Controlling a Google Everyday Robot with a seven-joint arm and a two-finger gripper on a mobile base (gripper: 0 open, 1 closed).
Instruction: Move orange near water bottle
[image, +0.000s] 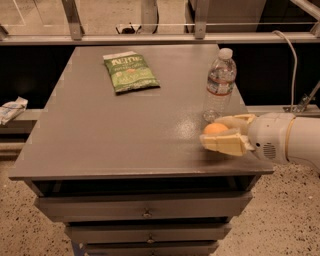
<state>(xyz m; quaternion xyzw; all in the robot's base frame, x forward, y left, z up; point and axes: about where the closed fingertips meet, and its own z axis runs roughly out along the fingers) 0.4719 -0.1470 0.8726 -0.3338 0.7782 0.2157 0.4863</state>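
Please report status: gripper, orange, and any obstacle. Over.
Gripper shut on orange, right front of table. Orange just in front of bottle, not yet released. Nothing between them; bag far off.

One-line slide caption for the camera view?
Claw holds the small round orange near the grey table's front right corner, just in front of the tall clear plastic water bottle.

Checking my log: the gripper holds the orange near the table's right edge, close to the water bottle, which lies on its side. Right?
No: the camera view shows the water bottle standing upright, cap on top. The rest holds: the gripper holds the orange near the table's right edge, close to the bottle.
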